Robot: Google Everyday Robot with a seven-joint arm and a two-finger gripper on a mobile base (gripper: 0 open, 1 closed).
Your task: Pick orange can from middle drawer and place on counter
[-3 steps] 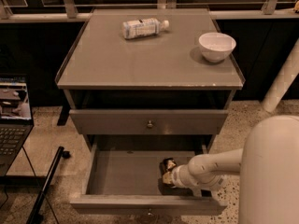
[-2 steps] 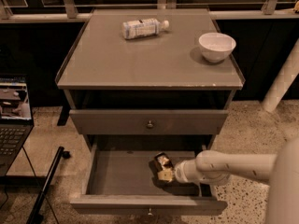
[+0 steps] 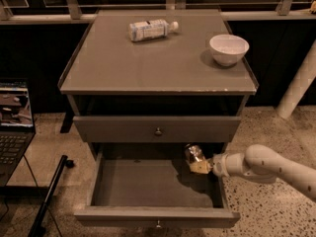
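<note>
Gripper [image 3: 199, 165] comes in from the right with its fingers pinched on the orange can [image 3: 193, 153], holding it tilted over the right rear corner of the pulled-out middle drawer [image 3: 157, 216], well below the counter [image 3: 148, 65].

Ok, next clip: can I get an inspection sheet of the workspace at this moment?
Surface: the counter is flat and grey, with thin raised side rims.
Job's things: the orange can is held tilted over the right rear of the open middle drawer; it is not yet on the counter.
Clutter: a plastic bottle lies on its side and a white bowl stands upright, both on the counter.
Grippers: the gripper is at the can, reaching in from the right.
Cables: a thin dark one runs from the laptop down to the floor.
Surroundings: upper drawer closed; open laptop at left; black pole on the floor; pale pillar at right.
</note>
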